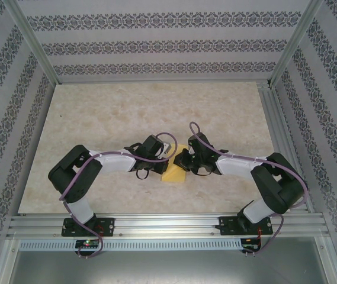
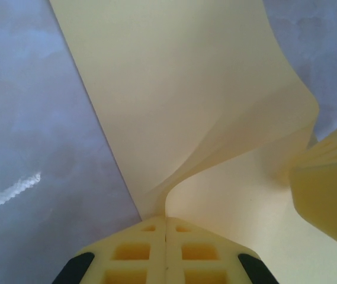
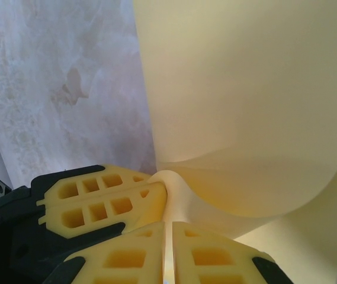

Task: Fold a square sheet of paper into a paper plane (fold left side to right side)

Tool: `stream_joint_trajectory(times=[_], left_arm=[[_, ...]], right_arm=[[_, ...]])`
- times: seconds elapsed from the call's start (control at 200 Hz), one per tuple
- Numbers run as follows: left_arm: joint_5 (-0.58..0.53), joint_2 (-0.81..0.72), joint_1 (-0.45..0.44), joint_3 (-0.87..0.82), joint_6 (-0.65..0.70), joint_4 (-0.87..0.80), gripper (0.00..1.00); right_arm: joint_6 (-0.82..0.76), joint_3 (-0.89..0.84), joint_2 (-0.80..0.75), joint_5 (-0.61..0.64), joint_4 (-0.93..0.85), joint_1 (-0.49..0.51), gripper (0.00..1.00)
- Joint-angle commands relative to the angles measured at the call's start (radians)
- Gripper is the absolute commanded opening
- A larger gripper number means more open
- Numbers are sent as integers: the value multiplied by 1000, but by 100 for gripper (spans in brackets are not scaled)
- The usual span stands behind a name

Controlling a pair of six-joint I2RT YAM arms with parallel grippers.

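Observation:
The square sheet of paper (image 1: pixel 175 172) is pale yellow and lies mid-table, between the two arms. In the left wrist view, my left gripper (image 2: pixel 166 219) is shut on one edge of the sheet (image 2: pixel 186 89), which bends up and curls over from the pinch. My right gripper (image 3: pixel 168 225) is slightly open at a lifted fold of the sheet, right beside the left gripper's fingers (image 3: pixel 106 201). A right finger (image 2: pixel 328 195) shows at the right edge of the left wrist view. From above, the left gripper (image 1: pixel 162 158) and right gripper (image 1: pixel 182 160) meet over the sheet and hide part of its middle.
The table top (image 1: pixel 127 112) is beige, marbled and bare around the paper. Patterned walls enclose it on three sides. An aluminium rail (image 1: pixel 168 225) carries both arm bases along the near edge.

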Motion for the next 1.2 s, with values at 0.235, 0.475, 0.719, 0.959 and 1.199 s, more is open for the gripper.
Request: stream_joint_trajectory(times=[0.235,0.475,0.719,0.959,1.199], left_arm=[[3,-44,-11,-8,-12,-5,7],[3,-23,-14,-8,-14,0,7],[1,-1,-15,-11,-13,6,6],[0,13,-15,-12,-15,12,6],[2,15,-17,-18,-16,15,6]], right_arm=[[-9,37,21,8,9,16,12],[-10,39,36,8,5,19,13],[-19,42,29,14,-15,21,13],[-20,52,47,3,-10,32,13],[-18,54,67,10,-14,37,13]])
